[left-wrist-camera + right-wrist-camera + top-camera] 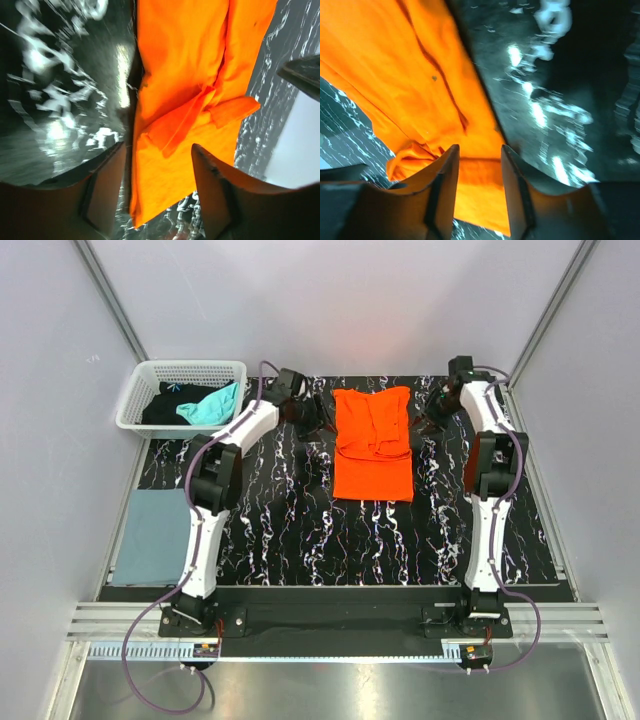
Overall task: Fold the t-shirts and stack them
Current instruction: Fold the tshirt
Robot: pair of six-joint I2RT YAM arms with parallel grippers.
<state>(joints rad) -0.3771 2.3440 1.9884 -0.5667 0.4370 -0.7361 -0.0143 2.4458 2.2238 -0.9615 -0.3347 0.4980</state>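
Note:
The bright orange t-shirt (372, 445) lies flat on the far middle of the black marbled mat, its sleeves folded inward. My left gripper (314, 422) hangs at the shirt's upper left edge. In the left wrist view it (157, 165) is open, with the orange cloth (185, 75) lying below, between the jaws. My right gripper (428, 412) hangs at the shirt's upper right edge. In the right wrist view it (480, 160) is open over the orange cloth (410, 75). A folded slate grey-blue t-shirt (152, 537) lies at the near left.
A white lattice basket (140, 380) stands at the far left, holding a teal t-shirt (212, 405) and a black one (165, 405). The mat's (300, 530) near half lies in front of the orange shirt. Grey walls close in both sides.

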